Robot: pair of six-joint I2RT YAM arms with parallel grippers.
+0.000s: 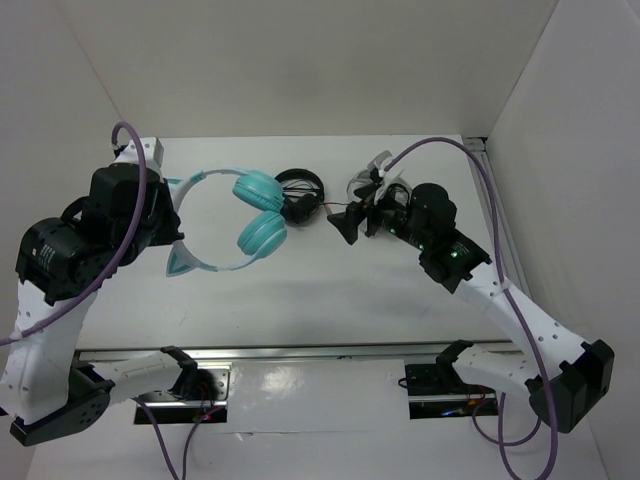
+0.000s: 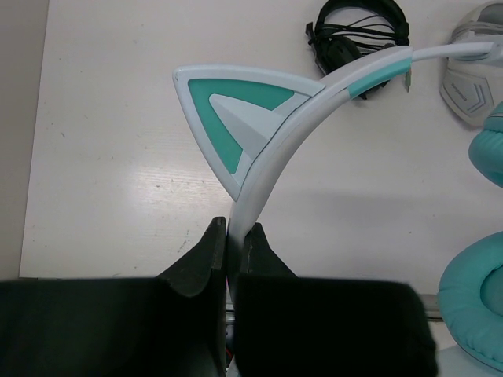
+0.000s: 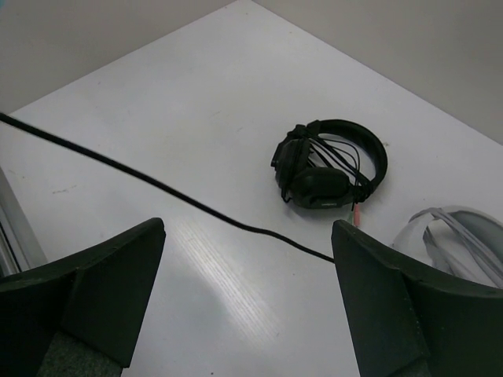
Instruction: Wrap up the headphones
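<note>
The teal headphones (image 1: 262, 212) hang above the table at left centre, their two round ear cups together and the pale headband (image 1: 200, 180) arching to the left, with a cat ear (image 1: 182, 262). My left gripper (image 1: 168, 215) is shut on the headband; in the left wrist view (image 2: 233, 236) the band rises from between the closed fingers, with the cat ear (image 2: 232, 118) just above. My right gripper (image 1: 345, 225) is open and empty. In the right wrist view (image 3: 247, 290) a thin black cable (image 3: 181, 196) hangs in the air ahead of the open jaws, its end hidden behind the right finger.
Small black headphones (image 1: 300, 192) lie just right of the teal cups and also show in the right wrist view (image 3: 330, 169). Grey-white headphones (image 1: 378, 172) lie behind my right gripper. White walls enclose the table at left, back and right.
</note>
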